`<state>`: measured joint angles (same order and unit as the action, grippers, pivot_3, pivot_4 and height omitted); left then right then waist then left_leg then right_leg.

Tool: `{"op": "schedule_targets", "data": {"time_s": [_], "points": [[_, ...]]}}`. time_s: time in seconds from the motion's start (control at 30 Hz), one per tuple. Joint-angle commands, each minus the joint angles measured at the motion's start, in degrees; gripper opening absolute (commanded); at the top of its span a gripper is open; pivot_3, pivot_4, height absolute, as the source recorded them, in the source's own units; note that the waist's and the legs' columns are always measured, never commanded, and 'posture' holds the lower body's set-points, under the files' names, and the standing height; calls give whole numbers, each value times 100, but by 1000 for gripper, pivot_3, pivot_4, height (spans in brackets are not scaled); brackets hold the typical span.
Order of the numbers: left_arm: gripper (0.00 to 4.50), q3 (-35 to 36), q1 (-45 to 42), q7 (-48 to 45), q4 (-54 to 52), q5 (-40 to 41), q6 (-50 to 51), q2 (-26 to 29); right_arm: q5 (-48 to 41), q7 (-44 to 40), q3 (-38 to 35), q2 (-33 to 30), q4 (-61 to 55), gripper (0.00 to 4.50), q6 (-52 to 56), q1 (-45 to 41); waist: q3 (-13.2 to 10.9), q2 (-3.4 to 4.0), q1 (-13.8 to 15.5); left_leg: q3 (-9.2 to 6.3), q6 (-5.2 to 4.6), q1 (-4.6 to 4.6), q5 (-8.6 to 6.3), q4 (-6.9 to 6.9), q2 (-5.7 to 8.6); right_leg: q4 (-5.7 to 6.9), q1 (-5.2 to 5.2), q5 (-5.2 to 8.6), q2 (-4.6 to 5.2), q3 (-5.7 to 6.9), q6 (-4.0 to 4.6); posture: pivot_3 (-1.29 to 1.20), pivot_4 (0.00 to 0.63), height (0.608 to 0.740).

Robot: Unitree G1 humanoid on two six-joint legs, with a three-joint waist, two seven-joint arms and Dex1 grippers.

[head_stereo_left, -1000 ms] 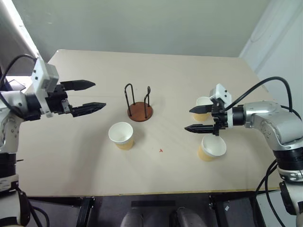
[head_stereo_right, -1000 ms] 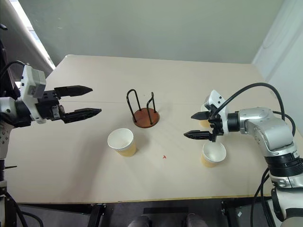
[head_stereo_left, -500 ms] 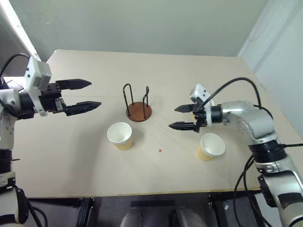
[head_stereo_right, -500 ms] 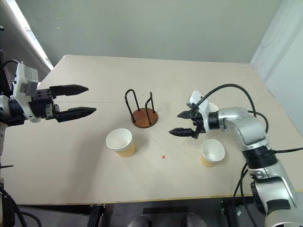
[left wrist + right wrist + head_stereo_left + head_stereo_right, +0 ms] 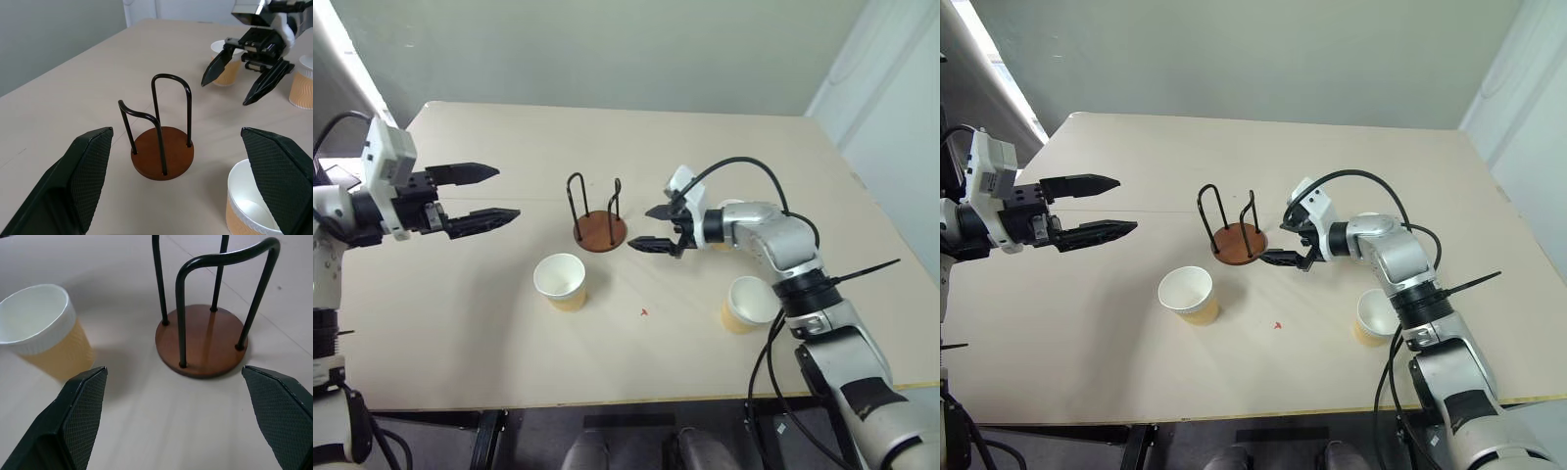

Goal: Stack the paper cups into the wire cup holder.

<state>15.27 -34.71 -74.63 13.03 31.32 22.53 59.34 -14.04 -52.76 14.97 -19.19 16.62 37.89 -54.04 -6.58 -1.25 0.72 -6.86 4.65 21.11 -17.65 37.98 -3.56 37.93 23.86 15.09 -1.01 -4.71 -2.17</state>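
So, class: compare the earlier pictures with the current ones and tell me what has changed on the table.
The right claw, open and empty, swept leftward from beside the two right-hand cups to just right of the wire cup holder. Nothing was taken hold of or let go. The left claw stayed open and in place; the three paper cups and the holder did not move.

No legible text, label, brand, number or sign on any surface in view. The paper cups [image 5: 561, 281] and the wire cup holder [image 5: 600, 227] carry no printing. One small red mark [image 5: 645, 312] sits on the table [image 5: 509, 343], short of the spread jaws of the right gripper [image 5: 651, 227]; its shape cannot be read as a character.
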Motion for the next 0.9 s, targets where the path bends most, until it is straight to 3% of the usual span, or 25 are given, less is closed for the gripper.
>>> {"op": "schedule_targets", "data": {"time_s": [0.03, 0.63, 0.73, 0.9], "points": [[4500, 205, -25, 48, -94, 37, -91, 25, 164, 149, -16, 252, 240, 4471, -289, -296, 0, 0, -4, 1, 0, 0, 0, 0, -1, 0, 1, 0, 0, 0, 1, 0, 150, 740], [4500, 303, 146, -1, -321, 267, 105, 43, 638, 795, -243, 1253, 1742, 4471, -1146, -1055, -2, 3, -12, 3, 2, 30, 1, -6, -6, 3, 36, 0, -2, 3, 13, 0, 150, 740], [4500, 276, 161, -129, -328, 280, 145, 116, 666, 809, -255, 1282, 1768, 3919, -1161, -1049, -2, 3, -12, 3, 2, 33, 1, -5, -6, 2, 37, 0, -2, 3, 13, 0, 150, 740], [4500, 225, 54, -260, -216, 290, 196, 182, 701, 875, -279, 1314, 1794, 2079, -1155, -1036, -2, 3, -14, 3, 3, 33, 1, -5, -7, 3, 37, 0, -2, 3, 13, 0, 150, 740]]}}
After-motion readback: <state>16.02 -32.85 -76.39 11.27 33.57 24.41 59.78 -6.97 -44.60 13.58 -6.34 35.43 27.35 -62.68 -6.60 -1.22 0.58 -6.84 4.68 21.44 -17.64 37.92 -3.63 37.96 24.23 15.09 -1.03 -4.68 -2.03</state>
